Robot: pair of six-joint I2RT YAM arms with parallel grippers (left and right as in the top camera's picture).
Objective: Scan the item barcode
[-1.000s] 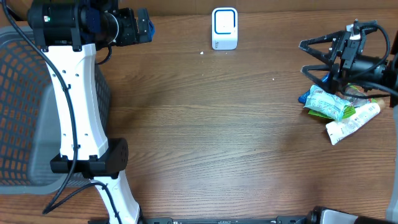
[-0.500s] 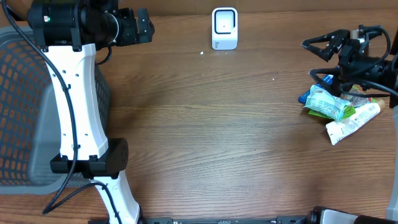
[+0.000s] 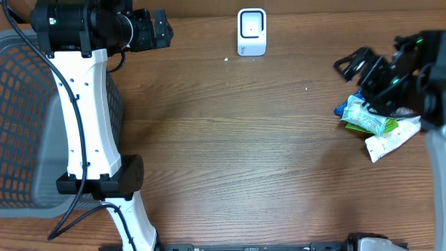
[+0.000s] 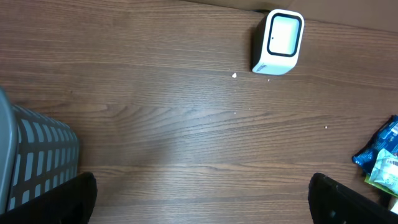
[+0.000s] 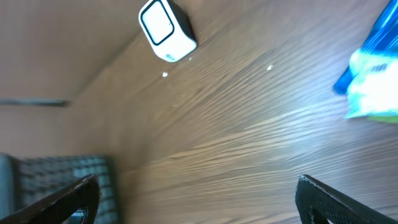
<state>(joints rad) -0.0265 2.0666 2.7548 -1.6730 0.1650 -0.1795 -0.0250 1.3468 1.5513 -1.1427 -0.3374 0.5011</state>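
Observation:
A pile of items lies at the table's right: a green-and-white packet (image 3: 369,117) (image 5: 373,87), a blue packet (image 3: 343,108) (image 4: 379,146) (image 5: 380,34) under it, and a white tube (image 3: 394,138). The white barcode scanner (image 3: 251,31) (image 4: 278,42) (image 5: 166,30) stands at the far middle edge. My right gripper (image 3: 352,82) (image 5: 199,199) hovers open high above the table by the pile, holding nothing. Far left at the back, my left gripper (image 3: 162,29) (image 4: 202,202) is open and empty, facing the scanner across bare wood.
A grey mesh basket (image 3: 28,125) (image 4: 37,155) (image 5: 56,168) fills the left edge beside the left arm's white column (image 3: 87,118). A small white crumb (image 3: 226,59) lies near the scanner.
The right gripper has swung and tilted, shifting slightly right and lower over the pile. The left arm and the items have not moved.

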